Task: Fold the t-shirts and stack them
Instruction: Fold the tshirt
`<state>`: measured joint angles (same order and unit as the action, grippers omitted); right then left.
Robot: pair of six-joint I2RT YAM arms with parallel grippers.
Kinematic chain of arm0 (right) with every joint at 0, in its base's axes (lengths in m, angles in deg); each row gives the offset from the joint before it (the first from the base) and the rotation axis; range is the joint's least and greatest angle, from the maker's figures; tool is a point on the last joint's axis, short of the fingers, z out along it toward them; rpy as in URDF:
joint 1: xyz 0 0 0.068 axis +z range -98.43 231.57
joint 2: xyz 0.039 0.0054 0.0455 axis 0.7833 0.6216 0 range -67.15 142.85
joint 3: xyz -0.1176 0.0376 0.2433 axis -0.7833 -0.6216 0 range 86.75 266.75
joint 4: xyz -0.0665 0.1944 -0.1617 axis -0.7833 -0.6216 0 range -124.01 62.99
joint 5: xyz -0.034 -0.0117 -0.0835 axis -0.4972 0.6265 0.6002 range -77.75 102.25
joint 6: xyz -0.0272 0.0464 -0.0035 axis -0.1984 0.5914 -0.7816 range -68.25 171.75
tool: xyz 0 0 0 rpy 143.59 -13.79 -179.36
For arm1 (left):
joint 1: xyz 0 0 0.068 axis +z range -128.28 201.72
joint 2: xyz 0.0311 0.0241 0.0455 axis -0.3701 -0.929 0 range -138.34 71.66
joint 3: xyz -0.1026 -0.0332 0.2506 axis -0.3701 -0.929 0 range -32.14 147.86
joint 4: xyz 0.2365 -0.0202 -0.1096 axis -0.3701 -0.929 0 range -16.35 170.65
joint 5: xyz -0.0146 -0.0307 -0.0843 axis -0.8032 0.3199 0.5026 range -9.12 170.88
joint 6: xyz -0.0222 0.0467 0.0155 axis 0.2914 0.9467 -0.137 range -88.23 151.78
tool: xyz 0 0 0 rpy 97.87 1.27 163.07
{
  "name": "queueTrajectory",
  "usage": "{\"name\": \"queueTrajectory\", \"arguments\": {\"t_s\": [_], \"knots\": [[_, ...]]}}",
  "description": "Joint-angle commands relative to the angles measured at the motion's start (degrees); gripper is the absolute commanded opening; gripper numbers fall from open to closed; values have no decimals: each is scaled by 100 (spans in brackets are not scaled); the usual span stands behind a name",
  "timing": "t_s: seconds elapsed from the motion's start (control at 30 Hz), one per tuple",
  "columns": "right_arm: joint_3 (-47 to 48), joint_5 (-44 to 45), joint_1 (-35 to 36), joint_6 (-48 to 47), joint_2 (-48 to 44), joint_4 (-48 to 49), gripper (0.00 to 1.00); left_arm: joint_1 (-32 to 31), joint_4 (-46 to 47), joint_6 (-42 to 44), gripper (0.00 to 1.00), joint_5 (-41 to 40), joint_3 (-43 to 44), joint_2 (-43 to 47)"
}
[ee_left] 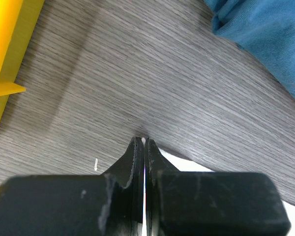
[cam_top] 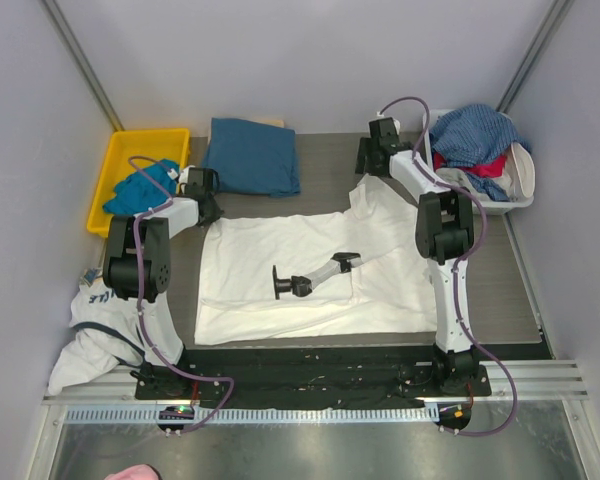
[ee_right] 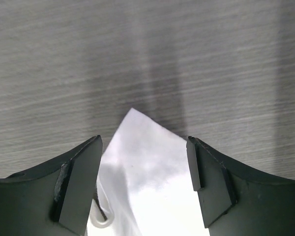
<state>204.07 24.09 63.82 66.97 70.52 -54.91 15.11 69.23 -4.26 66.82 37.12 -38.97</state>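
Left gripper point(ee_left: 145, 147) is pinched shut on the white t-shirt point(cam_top: 280, 270)'s far-left edge (a sliver shows between the fingers). The shirt lies spread mid-table, soft and limp. Right gripper point(ee_right: 145, 167), jaws wide, straddles its far-right corner; best gripped there.

Left arm: elbow raised at the near left, forearm reaching forward and right, left gripper point(ee_left: 145, 143) low, jaws pressed flat together. Right arm: column upright from its base at the near right, forearm stretched to the far side, right gripper point(ee_right: 144, 160) pointed down, jaws standing wide apart.
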Motion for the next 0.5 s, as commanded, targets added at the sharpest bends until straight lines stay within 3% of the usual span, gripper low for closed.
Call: {"name": "queueTrajectory", "arguments": {"t_s": [0.0,0.3,0.47], "knots": [[414,-67,-39,-98,129,39,77,11,-88,-115,0,220,-131,6],[485,-217,-135,-37,577,4,76,11,-53,-150,0,264,-149,-11],[397,-278,-144,-11,621,-5,67,11,-44,-176,0,290,-167,-29]]}}
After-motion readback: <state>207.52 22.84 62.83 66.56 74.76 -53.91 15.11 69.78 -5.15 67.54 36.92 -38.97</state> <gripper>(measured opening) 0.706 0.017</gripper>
